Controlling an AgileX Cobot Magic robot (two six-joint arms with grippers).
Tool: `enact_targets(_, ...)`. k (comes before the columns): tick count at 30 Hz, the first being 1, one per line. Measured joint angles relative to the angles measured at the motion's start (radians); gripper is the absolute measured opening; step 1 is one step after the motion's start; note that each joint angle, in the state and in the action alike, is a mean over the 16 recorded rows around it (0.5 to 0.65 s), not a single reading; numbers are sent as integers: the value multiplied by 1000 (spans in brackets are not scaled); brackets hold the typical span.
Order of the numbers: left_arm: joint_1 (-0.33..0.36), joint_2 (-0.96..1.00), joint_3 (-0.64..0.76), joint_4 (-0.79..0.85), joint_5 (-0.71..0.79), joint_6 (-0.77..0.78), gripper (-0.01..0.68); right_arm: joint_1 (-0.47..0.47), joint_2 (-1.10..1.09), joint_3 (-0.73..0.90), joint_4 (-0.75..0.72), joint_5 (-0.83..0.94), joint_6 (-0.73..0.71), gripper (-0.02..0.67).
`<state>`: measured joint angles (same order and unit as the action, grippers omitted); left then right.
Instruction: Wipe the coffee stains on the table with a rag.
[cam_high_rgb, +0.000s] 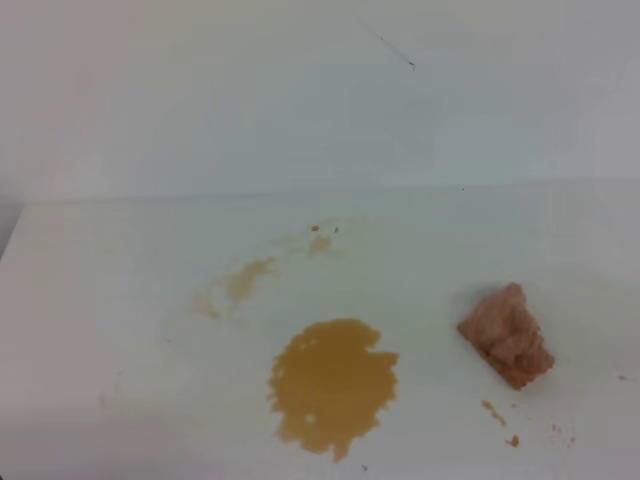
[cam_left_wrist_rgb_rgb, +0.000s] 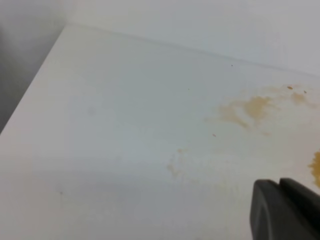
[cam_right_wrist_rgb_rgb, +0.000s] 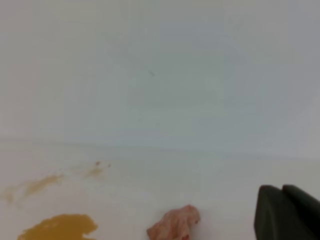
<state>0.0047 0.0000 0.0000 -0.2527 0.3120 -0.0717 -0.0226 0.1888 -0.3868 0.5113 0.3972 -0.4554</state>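
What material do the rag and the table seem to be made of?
The rag: apparently soft cloth, matte pinkish-orange, judging by its lumpy, crumpled folds. The table: a hard, smooth white surface, perhaps laminate; liquid pools on top rather than soaking in.

Rag (cam_high_rgb: 507, 335) on table (cam_high_rgb: 100, 300), right of coffee stains (cam_high_rgb: 332, 385), apart.

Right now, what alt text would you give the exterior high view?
A large amber-brown coffee stain pools on a white table, with fainter tan smears behind it. A crumpled pinkish-orange rag lies apart to its right; no gripper is in this view.
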Motion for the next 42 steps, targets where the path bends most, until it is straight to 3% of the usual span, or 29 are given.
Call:
enact_targets(16, 2, 0, 0, -1, 0, 0, -3, 0, 343, -167, 180, 119, -132, 0)
enact_targets(27, 2, 0, 0, -2, 0, 0, -3, 12, 682, -344, 120, 297, -194, 5)
enact_targets(34, 2, 0, 0, -2, 0, 0, -3, 101, 869, -435, 17, 338, -127, 4)
enact_targets(42, 2, 0, 0, -2, 0, 0, -3, 292, 1040, -510, -204, 321, 38, 4)
